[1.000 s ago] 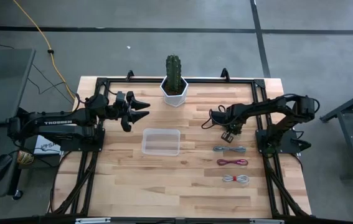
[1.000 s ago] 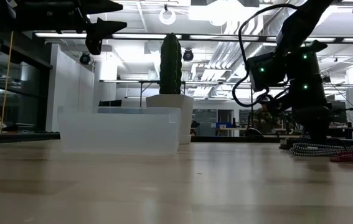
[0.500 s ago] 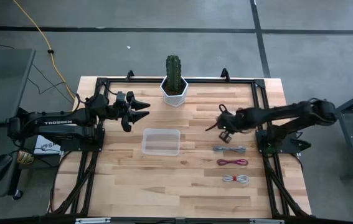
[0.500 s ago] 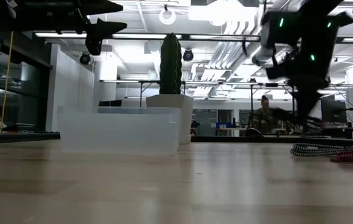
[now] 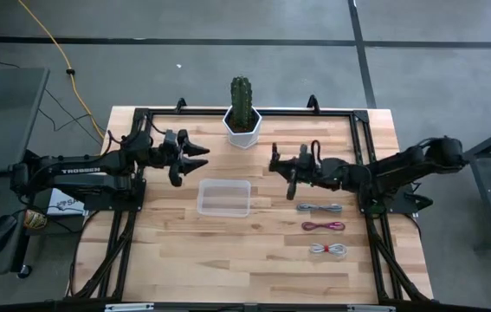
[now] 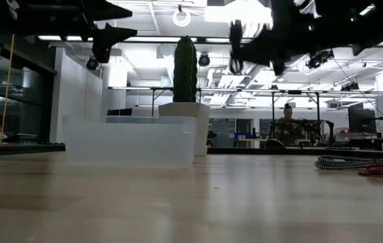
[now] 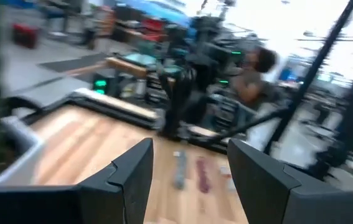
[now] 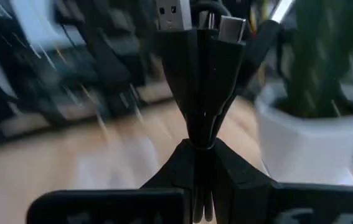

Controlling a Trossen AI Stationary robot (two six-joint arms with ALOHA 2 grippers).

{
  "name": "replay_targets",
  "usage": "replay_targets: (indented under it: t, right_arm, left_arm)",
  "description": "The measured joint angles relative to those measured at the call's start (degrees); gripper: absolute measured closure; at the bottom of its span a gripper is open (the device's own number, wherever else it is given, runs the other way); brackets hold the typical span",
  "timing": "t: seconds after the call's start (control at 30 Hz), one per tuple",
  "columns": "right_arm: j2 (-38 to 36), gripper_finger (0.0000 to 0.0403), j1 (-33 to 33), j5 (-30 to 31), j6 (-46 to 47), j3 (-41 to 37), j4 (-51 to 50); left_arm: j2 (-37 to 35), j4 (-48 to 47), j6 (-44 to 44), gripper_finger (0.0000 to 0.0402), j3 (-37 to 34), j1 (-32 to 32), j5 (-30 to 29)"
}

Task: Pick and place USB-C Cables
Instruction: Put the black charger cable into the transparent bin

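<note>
My right gripper (image 5: pixel 278 164) is shut on the black cable bundle (image 8: pixel 202 81). It hovers high over the table, right of the clear container (image 5: pixel 224 197). The grey (image 5: pixel 319 208), dark red (image 5: pixel 323 226) and whitish (image 5: pixel 328 250) cable bundles lie flat in a column on the wood at the right. The grey and red ones also show in the low view (image 6: pixel 353 162). My left gripper (image 5: pixel 197 155) is open and empty, held above the table left of the container's far edge. Its fingers (image 7: pixel 132 180) stand apart in the left wrist view. My right gripper pinches the black cable bundle between its two fingers (image 8: pixel 188 165), at the gathered part (image 8: pixel 201 134) behind the plugs. The fingers lie about level and point toward the table's left. The bundle sticks out ahead of them, its two plugs (image 8: pixel 232 28) at the free end, lifted clear of the table.
A cactus in a white pot (image 5: pixel 243 117) stands at the far middle, just beyond the two grippers. A black frame (image 5: pixel 358 130) runs round the table's edges. Bare wood lies in front of the container. A person sits in the room behind the table (image 6: pixel 287 121).
My right gripper has risen from the table at the head of the cable column with the black bundle, now lifted clear. It has tipped from pointing down to about level and has gone toward the table's left, toward the container.
</note>
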Motion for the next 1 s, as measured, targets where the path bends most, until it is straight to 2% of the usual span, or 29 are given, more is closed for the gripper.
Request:
replay_targets:
  t: [0.07, 0.17, 0.27, 0.33, 0.37, 0.5, 0.57, 0.77, 1.0]
  right_arm:
    - [2.03, 0.0397, 0.00, -2.84, -1.93, 1.00, 6.26]
    - [3.56, 0.0397, 0.00, -5.73, -3.27, 4.13, 8.50]
    - [4.07, 0.0397, 0.27, -6.82, -2.22, 6.76, 5.62]
    - [4.13, 0.0397, 0.75, -6.83, -1.41, 7.49, 2.38]
    - [4.15, 0.0397, 1.03, -6.81, -1.41, 7.78, 1.37]
    - [4.13, 0.0398, 1.41, -5.76, -0.14, 8.03, -0.64]
    - [4.11, 0.0398, 1.32, -5.65, 0.08, 8.03, -0.81]
    - [4.09, 0.0398, 1.36, -5.61, 0.04, 8.03, -1.45]
    - [4.09, 0.0398, 1.36, -5.67, 0.10, 8.03, -1.62]
  left_arm:
    - [-0.45, 1.64, -0.12, 0.0213, 0.00, -0.03, 5.34]
    - [-1.25, 3.92, -1.11, 0.0213, 0.00, -0.76, 12.78]
    - [-2.29, 1.99, -1.36, 0.0213, 0.00, -2.90, 14.72]
    - [-2.68, -0.80, -0.31, 0.0213, 0.00, -4.78, 11.87]
    - [-2.69, -2.19, 0.42, 0.0213, 0.00, -5.87, 8.55]
    - [-2.58, -5.21, 3.01, 0.0213, -0.04, -10.59, -10.59]
    - [-2.31, -5.20, 4.11, 0.0213, -0.04, -12.75, -16.74]
    - [-3.08, -4.20, 7.03, 0.0213, -0.04, -17.00, -24.07]
    - [-3.11, -3.02, 7.08, 0.0213, -0.04, -18.09, -24.99]
